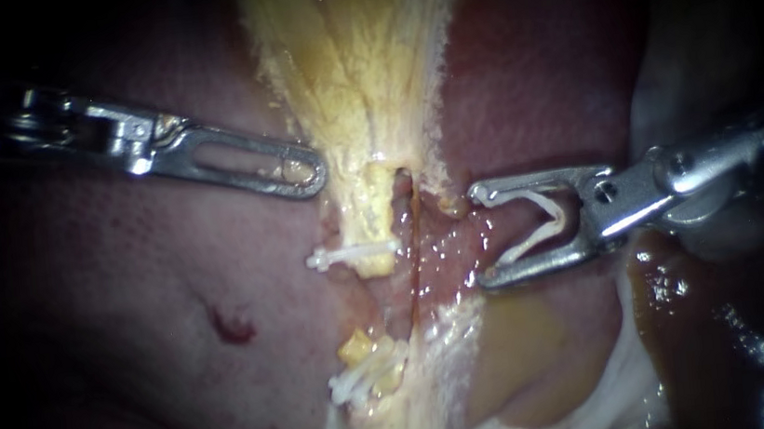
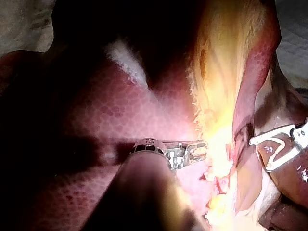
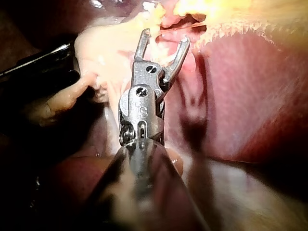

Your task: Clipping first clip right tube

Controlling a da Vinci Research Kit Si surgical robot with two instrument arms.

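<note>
The right tube [image 1: 415,232] shows in the endoscope view as a thin dark-red strand running down from a small slit at the foot of the yellow tissue [image 1: 348,59], over wet pink tissue. Just left of it lies the thicker yellow tube [image 1: 371,215], crossed by the upper clip [image 1: 349,255]; farther down the same side, two lower clips [image 1: 367,377] sit close together on a yellow lump. To the right of the right tube, near it but apart, stands the right instrument [image 1: 480,237]. Its jaws are spread wide and point at the tube, and seated in them is the loaded clip [image 1: 537,218], a white V with one leg along each jaw and its bend deep in the throat. The tube is not between the jaw tips. The left wrist view shows the same forked right instrument [image 2: 261,154] with the loaded clip [image 2: 276,143] inside, short of the bright yellow tissue. In the right wrist view the right instrument [image 3: 164,37] has its tips just before the pale and yellow tissue. On the far side of the yellow tube, up and to the left of the right tube, the left instrument [image 1: 308,173] lies with its slotted tip against the edge of the yellow tissue; whether it has hold of anything I cannot tell. The liver [image 1: 127,286] surrounds all this, with a small red mark [image 1: 234,327] well left of the lower clips.
</note>
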